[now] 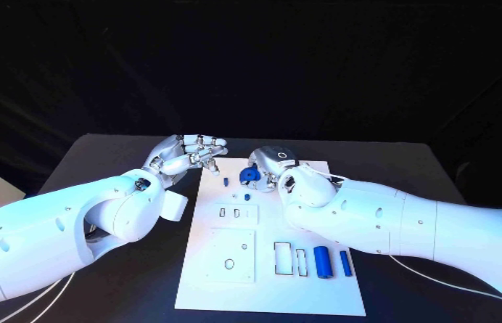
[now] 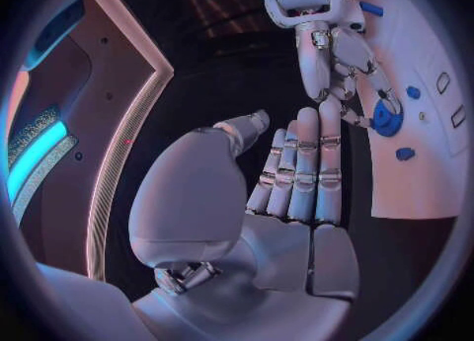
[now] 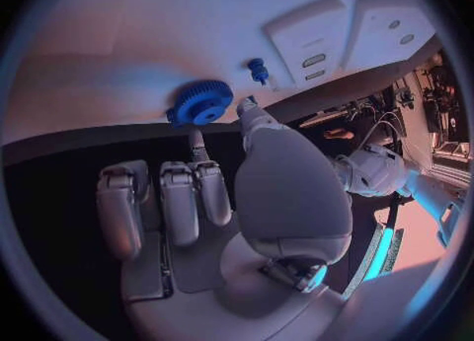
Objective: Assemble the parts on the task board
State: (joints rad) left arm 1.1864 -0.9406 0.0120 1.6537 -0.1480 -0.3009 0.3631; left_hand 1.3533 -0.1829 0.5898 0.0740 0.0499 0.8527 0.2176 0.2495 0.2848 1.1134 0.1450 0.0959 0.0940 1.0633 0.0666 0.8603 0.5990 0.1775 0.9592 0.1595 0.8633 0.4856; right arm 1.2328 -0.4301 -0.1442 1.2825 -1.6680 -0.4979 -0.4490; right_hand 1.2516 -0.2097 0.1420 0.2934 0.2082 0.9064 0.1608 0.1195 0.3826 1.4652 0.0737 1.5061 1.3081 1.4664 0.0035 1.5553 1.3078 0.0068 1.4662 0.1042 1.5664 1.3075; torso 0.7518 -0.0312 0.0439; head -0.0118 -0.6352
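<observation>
Task board (image 1: pixel 210 279), a white plate, is seen lying in the middle of the black surface (image 1: pixel 94 163). Nearest, two blue cylindrical parts (image 1: pixel 323 263) lie side by side on it. Farther back, a blue gear (image 1: pixel 250 176) is pinched in the right robot hand (image 1: pixel 270 167). Beside it, the left robot hand (image 1: pixel 191 154) is held with fingers nearly straight, gripping nothing.
</observation>
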